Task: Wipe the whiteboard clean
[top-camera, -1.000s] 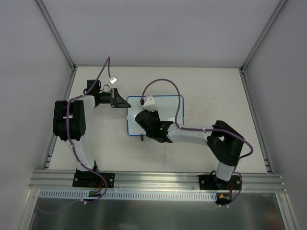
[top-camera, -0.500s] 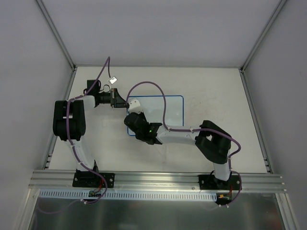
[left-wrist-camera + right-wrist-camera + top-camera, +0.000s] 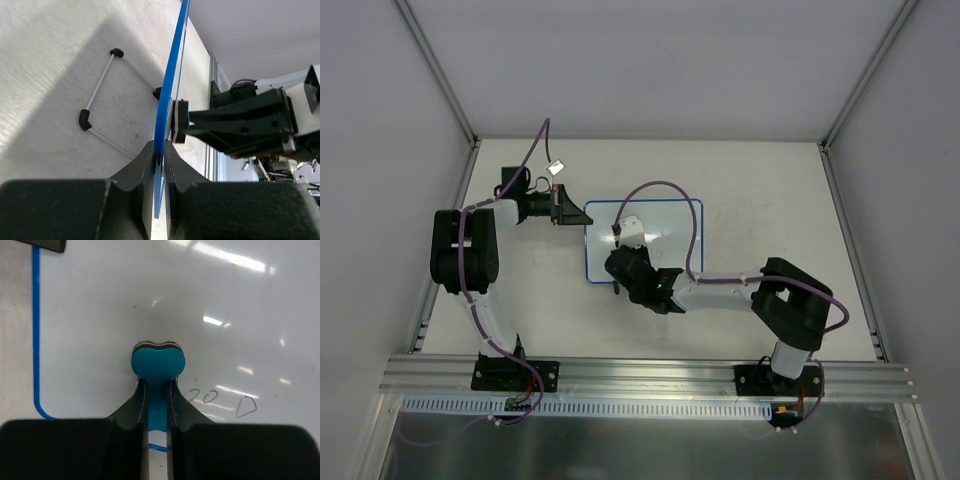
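Our left gripper (image 3: pixel 159 150) is clamped on the left blue edge of the whiteboard (image 3: pixel 670 222). Our right gripper (image 3: pixel 157 390) pinches a blue eraser (image 3: pixel 158 362) pressed against the board's white face. We see the board mid-table (image 3: pixel 770 180), long axis left to right. The left arm reaches in sideways and the right arm stretches leftward. Faint marks (image 3: pixel 222 402) sit just right of the eraser.
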`<state>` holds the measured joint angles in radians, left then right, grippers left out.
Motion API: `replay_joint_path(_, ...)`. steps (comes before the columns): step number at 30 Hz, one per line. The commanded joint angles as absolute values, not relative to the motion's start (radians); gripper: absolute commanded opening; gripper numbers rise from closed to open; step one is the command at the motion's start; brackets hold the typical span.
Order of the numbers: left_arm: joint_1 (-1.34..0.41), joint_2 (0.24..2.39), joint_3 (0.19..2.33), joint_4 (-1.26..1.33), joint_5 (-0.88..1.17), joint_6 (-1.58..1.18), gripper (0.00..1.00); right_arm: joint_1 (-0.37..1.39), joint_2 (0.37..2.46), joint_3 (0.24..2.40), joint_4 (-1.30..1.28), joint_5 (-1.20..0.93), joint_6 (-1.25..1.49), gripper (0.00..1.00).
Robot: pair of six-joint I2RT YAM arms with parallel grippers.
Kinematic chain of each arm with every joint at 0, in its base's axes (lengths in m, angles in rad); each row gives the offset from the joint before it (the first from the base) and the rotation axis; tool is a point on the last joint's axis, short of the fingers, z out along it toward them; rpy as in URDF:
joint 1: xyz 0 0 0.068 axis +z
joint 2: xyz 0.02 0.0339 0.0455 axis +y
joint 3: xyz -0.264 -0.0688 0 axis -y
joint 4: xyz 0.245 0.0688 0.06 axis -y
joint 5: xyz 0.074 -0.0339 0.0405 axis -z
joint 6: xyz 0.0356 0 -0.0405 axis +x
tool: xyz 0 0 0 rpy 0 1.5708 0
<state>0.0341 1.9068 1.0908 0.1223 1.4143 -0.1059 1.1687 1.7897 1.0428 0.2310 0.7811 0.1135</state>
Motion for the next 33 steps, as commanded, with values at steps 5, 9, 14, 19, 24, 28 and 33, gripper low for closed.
replay_joint_path(5, 0.032, 1.898, 1.081, 0.114, 1.439, -0.060, 0.00, 1.072, 1.663, 0.864, 0.161, 0.914, 0.224, 0.00)
replay_joint_path(9, 0.032, 1.898, 1.080, 0.114, 1.437, -0.058, 0.00, 1.034, 1.608, 0.790, 0.163, 0.940, 0.256, 0.00)
replay_joint_path(14, 0.032, 1.896, 1.081, 0.114, 1.433, -0.060, 0.00, 0.986, 1.543, 0.706, 0.163, 0.979, 0.299, 0.00)
replay_joint_path(19, 0.032, 1.894, 1.080, 0.114, 1.430, -0.060, 0.00, 0.960, 1.517, 0.663, 0.164, 0.971, 0.325, 0.00)
replay_joint_path(24, 0.031, 1.899, 1.083, 0.114, 1.433, -0.064, 0.00, 0.974, 1.543, 0.673, 0.193, 0.930, 0.307, 0.00)
replay_joint_path(28, 0.031, 1.901, 1.083, 0.114, 1.434, -0.063, 0.00, 1.018, 1.589, 0.718, 0.212, 0.933, 0.284, 0.00)
replay_joint_path(33, 0.031, 1.901, 1.085, 0.114, 1.436, -0.064, 0.00, 1.112, 1.646, 0.790, 0.218, 0.953, 0.265, 0.00)
